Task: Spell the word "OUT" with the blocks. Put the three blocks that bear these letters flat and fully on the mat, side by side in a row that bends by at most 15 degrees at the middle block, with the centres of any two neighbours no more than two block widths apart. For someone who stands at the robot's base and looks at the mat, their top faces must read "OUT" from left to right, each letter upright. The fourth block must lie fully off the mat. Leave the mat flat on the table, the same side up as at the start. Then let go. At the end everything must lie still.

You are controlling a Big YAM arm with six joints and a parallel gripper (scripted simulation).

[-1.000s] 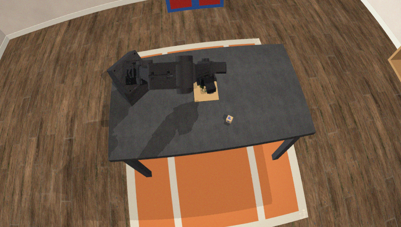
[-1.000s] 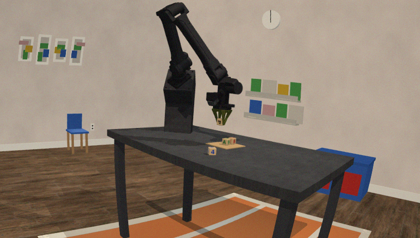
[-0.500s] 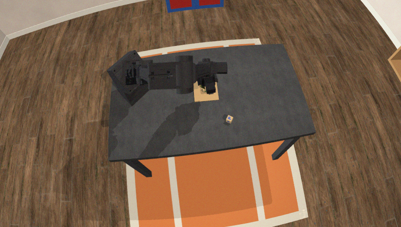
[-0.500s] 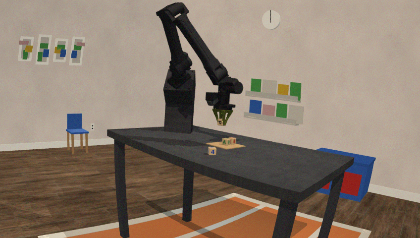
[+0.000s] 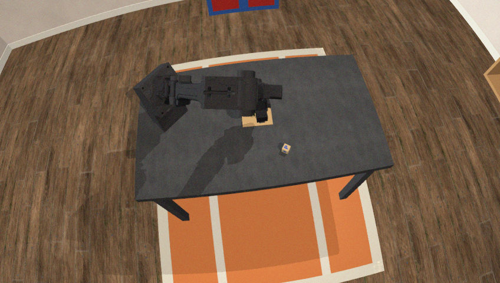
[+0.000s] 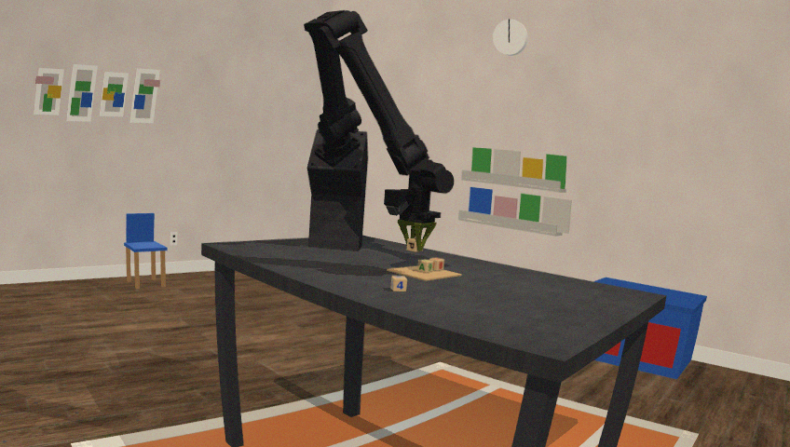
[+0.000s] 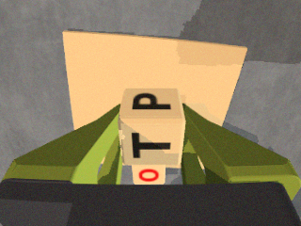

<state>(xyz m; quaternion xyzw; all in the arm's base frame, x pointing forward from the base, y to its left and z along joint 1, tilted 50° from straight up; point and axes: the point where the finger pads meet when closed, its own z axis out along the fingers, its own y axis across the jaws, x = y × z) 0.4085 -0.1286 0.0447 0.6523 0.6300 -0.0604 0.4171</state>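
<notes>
Block [image 7: 152, 132] showing T and P faces sits clamped in the hand [image 7: 150, 151], hovering above the mat [image 7: 101, 70], probably to finish the row beside two blocks [image 6: 430, 264] below; a fourth block [image 5: 285, 148] lies off on the tabletop [image 5: 333, 115].

The mat [image 6: 438, 275] lies on the tabletop [image 6: 498, 310]. Two blocks [image 6: 430, 264] sit on the mat, side by side. A third block [image 6: 412, 244] hangs above the mat in the claw [image 6: 415, 235]. A fourth block [image 6: 398, 283] stands off the mat, near its edge.
</notes>
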